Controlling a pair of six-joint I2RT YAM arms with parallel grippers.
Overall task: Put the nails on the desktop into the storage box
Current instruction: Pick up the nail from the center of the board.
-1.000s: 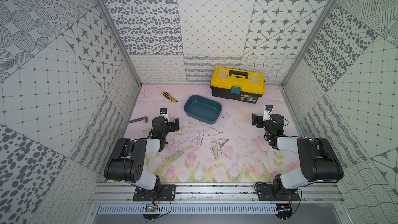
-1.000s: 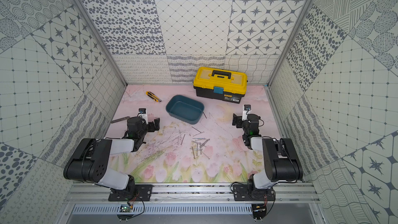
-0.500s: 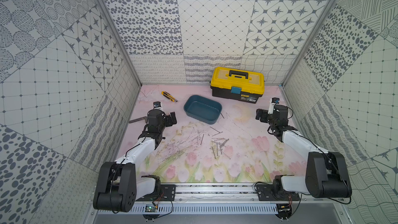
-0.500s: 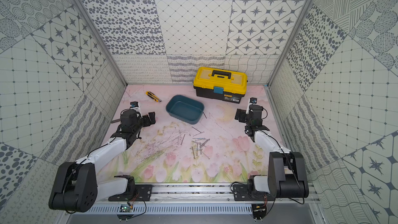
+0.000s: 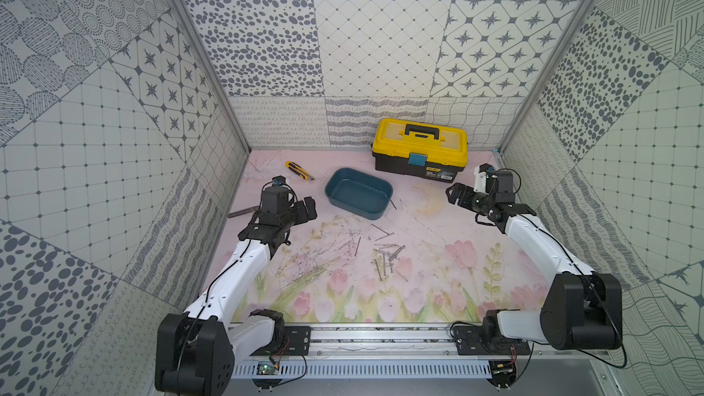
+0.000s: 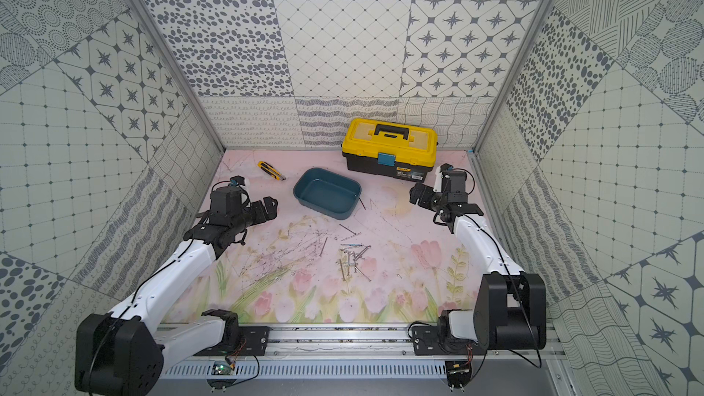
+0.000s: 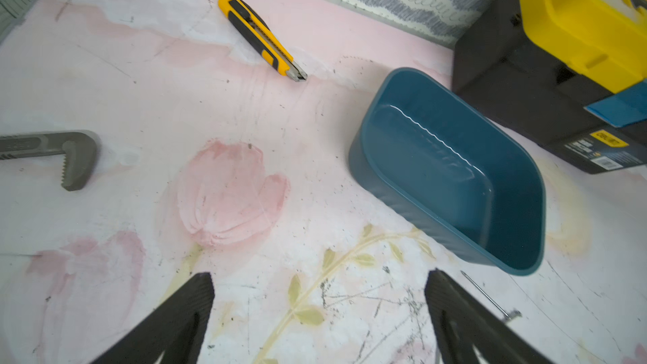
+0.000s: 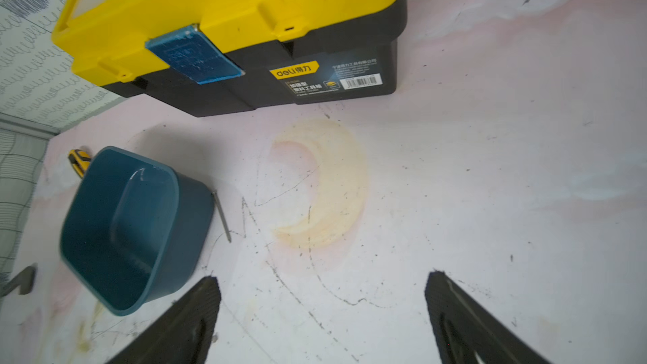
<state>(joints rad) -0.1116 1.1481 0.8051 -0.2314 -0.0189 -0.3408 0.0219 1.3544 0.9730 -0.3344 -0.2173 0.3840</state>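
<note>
Nearest the front rail, the nails [image 5: 388, 259] in a loose crisscross heap on the desktop [image 5: 438, 280], among printed tulips and dark scratches, with a few more strewn just beyond the heap toward the box. Farther back on the left, the left gripper [image 5: 310, 208], jaws spread wide and grasping nothing, poised over the pink surface. Roughly level with it on the right, the right gripper [image 5: 451, 196], likewise released and empty, well apart from the heap. Between the two, the storage box [image 5: 352, 210], teal, upright and open-topped, with a single nail [image 5: 392, 204] flat on the desktop just beside its right-hand wall. Against the left wall, a grey wrench [image 5: 244, 211]. Farthest back, a yellow utility knife [image 5: 300, 170] left of the box and a closed yellow-and-black toolbox [image 5: 419, 146] against the rear wall.
</note>
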